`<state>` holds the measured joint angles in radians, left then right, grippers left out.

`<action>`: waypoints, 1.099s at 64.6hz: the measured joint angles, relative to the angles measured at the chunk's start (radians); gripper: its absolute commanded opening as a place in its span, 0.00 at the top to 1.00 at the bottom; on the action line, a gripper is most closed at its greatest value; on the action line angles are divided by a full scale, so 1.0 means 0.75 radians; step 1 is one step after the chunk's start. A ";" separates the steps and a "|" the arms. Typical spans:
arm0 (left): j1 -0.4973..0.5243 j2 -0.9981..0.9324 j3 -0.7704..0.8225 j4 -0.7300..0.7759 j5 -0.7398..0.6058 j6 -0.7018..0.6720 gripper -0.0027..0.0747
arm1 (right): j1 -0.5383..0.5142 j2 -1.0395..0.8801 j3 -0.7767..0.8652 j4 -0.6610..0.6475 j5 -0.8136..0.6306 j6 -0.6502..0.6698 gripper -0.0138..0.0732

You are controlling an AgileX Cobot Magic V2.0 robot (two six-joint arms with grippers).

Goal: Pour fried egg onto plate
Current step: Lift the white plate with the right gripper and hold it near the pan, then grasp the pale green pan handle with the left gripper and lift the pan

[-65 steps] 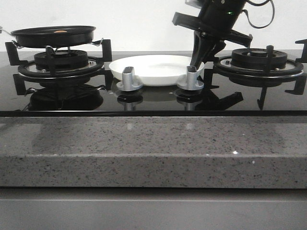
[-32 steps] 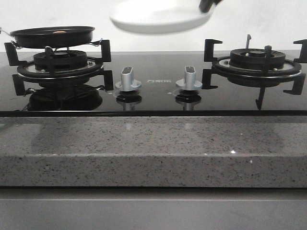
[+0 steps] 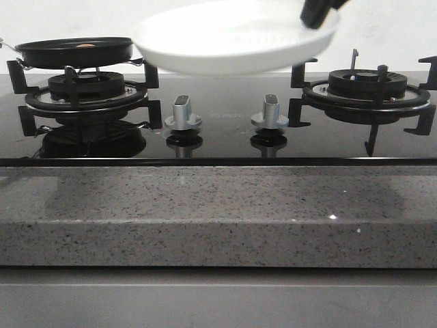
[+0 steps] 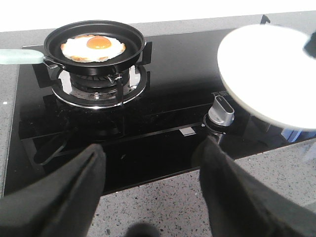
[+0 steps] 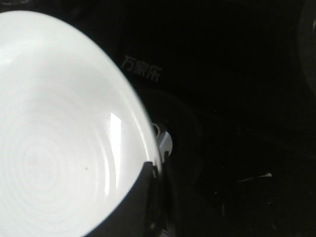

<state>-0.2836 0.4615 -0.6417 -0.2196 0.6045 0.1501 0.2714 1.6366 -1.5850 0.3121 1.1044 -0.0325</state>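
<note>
Glossy white glazed ceramic, wide and shallow: in the front view the plate (image 3: pixel 235 37) hangs in the air above the black glass hob (image 3: pixel 218 137), over its two silver knobs (image 3: pixel 183 113), pinched at its right rim by the right end effector (image 3: pixel 317 12). At far left, the small black frying pan (image 3: pixel 75 49) sits on the left burner grate (image 3: pixel 85 92).

Left wrist view: the cream-white fried egg (image 4: pixel 93 47) with its orange yolk lies flat inside the pan, whose pale green handle (image 4: pixel 19 56) points left. The left end effector (image 4: pixel 150 173) hovers near the speckled grey stone bench (image 4: pixel 163 207), released and grasping nothing, well apart from the pan.

Right wrist view: one dark finger overlaps the plate's rim; the grip is clenched on the plate.

Judged handling: the egg looks soft, floppy and probably slippery, so it is better tipped out by the pan handle; the plate is stiff, smooth and breakable.
</note>
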 measured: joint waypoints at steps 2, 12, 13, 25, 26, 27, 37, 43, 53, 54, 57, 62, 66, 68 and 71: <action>0.000 0.000 0.000 0.000 0.000 0.000 0.41 | 0.000 -0.006 0.039 0.000 -0.022 0.000 0.92; 0.000 0.000 0.000 0.000 0.000 0.000 0.41 | 0.000 -0.003 0.155 0.000 -0.145 -0.001 0.92; 0.000 0.000 0.000 0.000 0.000 0.000 0.41 | 0.000 -0.003 0.160 0.000 -0.154 -0.001 0.92; 0.000 0.000 0.000 0.000 0.000 0.000 0.41 | 0.000 0.047 0.176 0.056 -0.246 -0.001 0.92; 0.000 0.000 0.000 0.000 0.000 0.000 0.41 | 0.000 0.052 0.176 0.062 -0.249 -0.001 0.92; 0.000 0.000 0.000 0.000 0.000 0.000 0.41 | 0.000 0.056 0.176 0.068 -0.256 -0.001 0.92; 0.000 0.000 0.000 0.000 0.000 0.000 0.41 | 0.000 0.085 0.176 0.091 -0.277 -0.003 0.92; 0.000 0.000 0.000 0.000 0.000 0.000 0.41 | 0.000 0.085 0.176 0.094 -0.278 -0.003 0.92; 0.000 0.000 0.000 0.000 0.000 0.000 0.41 | 0.000 0.085 0.176 0.094 -0.280 -0.003 0.92; 0.000 0.000 0.000 0.000 0.000 0.000 0.41 | 0.000 0.085 0.176 0.094 -0.280 -0.003 0.92; 0.000 0.000 0.000 0.000 0.000 0.000 0.41 | 0.000 0.085 0.176 0.094 -0.282 -0.003 0.92; 0.000 0.000 0.000 0.000 0.000 0.000 0.41 | 0.000 0.085 0.176 0.094 -0.282 -0.003 0.92; 0.000 0.000 0.000 0.000 0.000 0.000 0.41 | 0.000 0.085 0.176 0.095 -0.282 -0.003 0.92; 0.000 0.000 0.000 0.000 0.000 0.000 0.41 | 0.000 0.085 0.176 0.095 -0.282 -0.003 0.92; 0.000 0.000 0.000 0.000 0.000 0.000 0.41 | 0.000 0.085 0.176 0.095 -0.282 -0.003 0.92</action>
<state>-0.2836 0.4615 -0.6417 -0.2196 0.6045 0.1501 0.2714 1.7001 -1.4528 0.3834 0.8932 -0.0349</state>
